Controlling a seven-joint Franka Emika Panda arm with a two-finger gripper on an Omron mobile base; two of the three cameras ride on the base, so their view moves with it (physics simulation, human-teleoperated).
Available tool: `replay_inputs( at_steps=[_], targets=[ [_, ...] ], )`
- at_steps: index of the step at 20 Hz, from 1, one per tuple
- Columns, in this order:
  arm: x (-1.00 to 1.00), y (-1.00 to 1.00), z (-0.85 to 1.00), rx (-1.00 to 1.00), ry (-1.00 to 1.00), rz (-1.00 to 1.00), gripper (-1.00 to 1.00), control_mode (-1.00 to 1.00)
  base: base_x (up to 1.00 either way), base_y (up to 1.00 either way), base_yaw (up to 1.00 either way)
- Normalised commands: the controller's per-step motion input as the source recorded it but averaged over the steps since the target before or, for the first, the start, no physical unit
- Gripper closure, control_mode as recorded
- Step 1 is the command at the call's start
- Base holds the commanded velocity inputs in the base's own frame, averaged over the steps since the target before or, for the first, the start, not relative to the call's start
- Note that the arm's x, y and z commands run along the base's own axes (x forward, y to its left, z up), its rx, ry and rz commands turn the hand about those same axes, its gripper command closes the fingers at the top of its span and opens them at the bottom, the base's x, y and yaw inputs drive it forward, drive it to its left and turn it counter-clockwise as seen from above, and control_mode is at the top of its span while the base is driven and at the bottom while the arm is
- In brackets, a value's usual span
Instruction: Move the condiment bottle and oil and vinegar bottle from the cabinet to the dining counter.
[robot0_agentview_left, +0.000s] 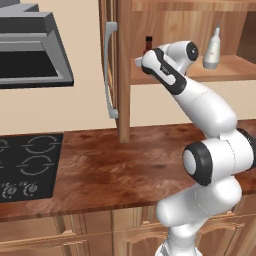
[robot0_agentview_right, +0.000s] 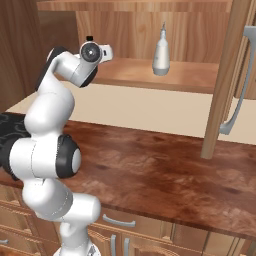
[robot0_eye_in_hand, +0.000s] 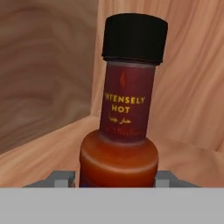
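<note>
Kitchen wall run is what we see: a light-brown cabinet (robot0_agentview_left: 125, 70) hangs with its door swung open, long grey bar handle (robot0_agentview_left: 109, 70) on the door edge, and our arm reaches up into it. Below the pincer lies the desk (robot0_agentview_left: 130, 165), glossy reddish-brown wood grain, with a black stovetop (robot0_agentview_left: 27, 167) set in it off to the pincer's left and a grey range hood (robot0_agentview_left: 30, 47) above that. Drawer fronts (robot0_agentview_right: 120, 232) run under the desk edge.

Inside, the cabinet's inner shelf (robot0_agentview_right: 135, 72) carries both bottles. We see the oil and vinegar bottle (robot0_agentview_right: 161, 52), pale grey-white with a thin spout, standing upright on the shelf well to the right of the pincer, untouched.

Our pincer (robot0_eye_in_hand: 117, 178) sits at shelf level with the condiment bottle (robot0_eye_in_hand: 122, 127) right between its fingertips (robot0_eye_in_hand: 59, 178), one grey tip at each side of the bottle's orange-red lower body. Bottle is upright, dark cap up, label reading "INTENSELY HOT". The tips look close against the glass, yet we cannot tell if they actually clamp it or just flank it; the opening is part-way, not wide. In the left base view the bottle's cap and neck (robot0_agentview_left: 148, 44) peek above the wrist.
</note>
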Motion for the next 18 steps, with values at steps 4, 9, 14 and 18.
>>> replay_inputs(
  at_steps=[4, 9, 14, 18],
  targets=[
    [0.08, 0.07, -0.07, 0.00, 0.00, 0.00, 1.00, -1.00, 0.00, 0.00, 0.00],
    [0.02, 0.01, -0.02, 0.00, 0.00, 0.00, 1.00, -1.00, 0.00, 0.00, 0.00],
    [0.00, 0.00, 0.00, 0.00, 0.00, 0.00, 1.00, -1.00, 0.00, 0.00, 0.00],
    [0.00, 0.00, 0.00, 0.00, 0.00, 0.00, 1.00, -1.00, 0.00, 0.00, 0.00]
  ],
)
